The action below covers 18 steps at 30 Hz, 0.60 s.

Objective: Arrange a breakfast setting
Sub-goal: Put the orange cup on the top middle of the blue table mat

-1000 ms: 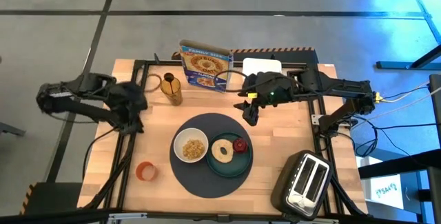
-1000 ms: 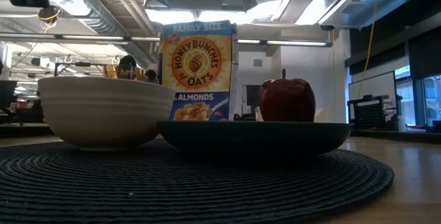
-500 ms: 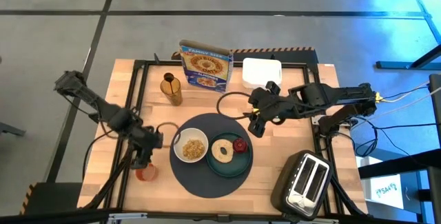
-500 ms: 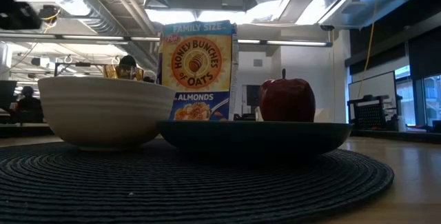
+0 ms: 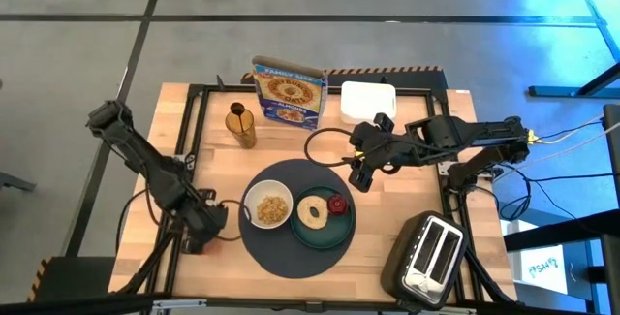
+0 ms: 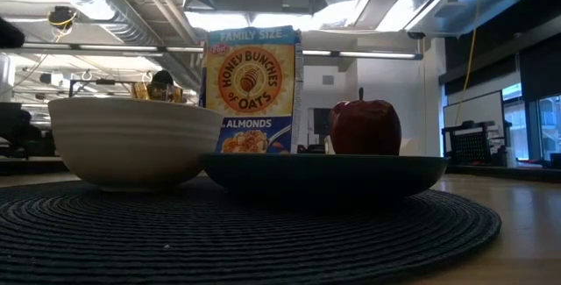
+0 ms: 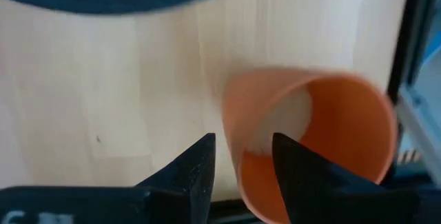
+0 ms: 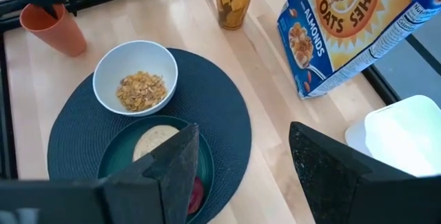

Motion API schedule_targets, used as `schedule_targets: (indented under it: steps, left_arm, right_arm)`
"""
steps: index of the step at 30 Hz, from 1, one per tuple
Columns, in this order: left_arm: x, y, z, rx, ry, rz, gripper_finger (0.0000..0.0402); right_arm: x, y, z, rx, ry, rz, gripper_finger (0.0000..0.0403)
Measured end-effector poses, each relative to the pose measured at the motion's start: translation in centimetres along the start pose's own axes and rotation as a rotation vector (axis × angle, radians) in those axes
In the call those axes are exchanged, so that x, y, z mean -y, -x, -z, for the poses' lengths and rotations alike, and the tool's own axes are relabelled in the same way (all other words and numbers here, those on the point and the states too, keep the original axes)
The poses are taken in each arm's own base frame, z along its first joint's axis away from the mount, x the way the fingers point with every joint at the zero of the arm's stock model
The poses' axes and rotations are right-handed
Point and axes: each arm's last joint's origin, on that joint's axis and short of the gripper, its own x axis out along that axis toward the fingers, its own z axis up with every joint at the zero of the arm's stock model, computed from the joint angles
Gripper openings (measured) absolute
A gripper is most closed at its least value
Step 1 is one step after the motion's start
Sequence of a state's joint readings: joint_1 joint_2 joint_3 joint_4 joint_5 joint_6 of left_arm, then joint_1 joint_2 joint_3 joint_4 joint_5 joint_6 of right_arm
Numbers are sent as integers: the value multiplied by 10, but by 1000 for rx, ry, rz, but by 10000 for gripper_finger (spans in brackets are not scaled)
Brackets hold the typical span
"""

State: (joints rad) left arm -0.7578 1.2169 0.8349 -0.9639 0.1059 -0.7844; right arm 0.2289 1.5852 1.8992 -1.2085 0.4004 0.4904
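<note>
Left gripper fingers apart, straddling orange cup rim, left of placemat. Right gripper fingers apart, hovering far-right of placemat.

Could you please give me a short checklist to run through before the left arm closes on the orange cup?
1. Left gripper at the orange cup: ok.
2. Fingers astride the cup's wall, one inside, one outside: ok, open.
3. Cup upright: ok, by the right wrist view.
4. Free space on the placemat for the cup: ok.
5. Right gripper clear of the cup: ok, beyond the placemat's far edge, open.
6. Spoon located: cannot tell, none visible.
</note>
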Motion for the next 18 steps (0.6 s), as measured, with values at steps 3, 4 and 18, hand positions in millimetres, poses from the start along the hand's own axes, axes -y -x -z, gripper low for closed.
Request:
schedule_targets:
  steps: [3,4,18]
  left_arm:
    - [3,-11,-1,-54,-17,-25,121]
    - [4,-13,-2,-61,-15,-32,111]
    - [-4,78,-32,-30,55,-18,5]
  right_arm:
    - [0,0,1,-5,2,3,216]
    - [0,0,1,-7,3,4,216]
    - [17,34,3,36,-104,-67,216]
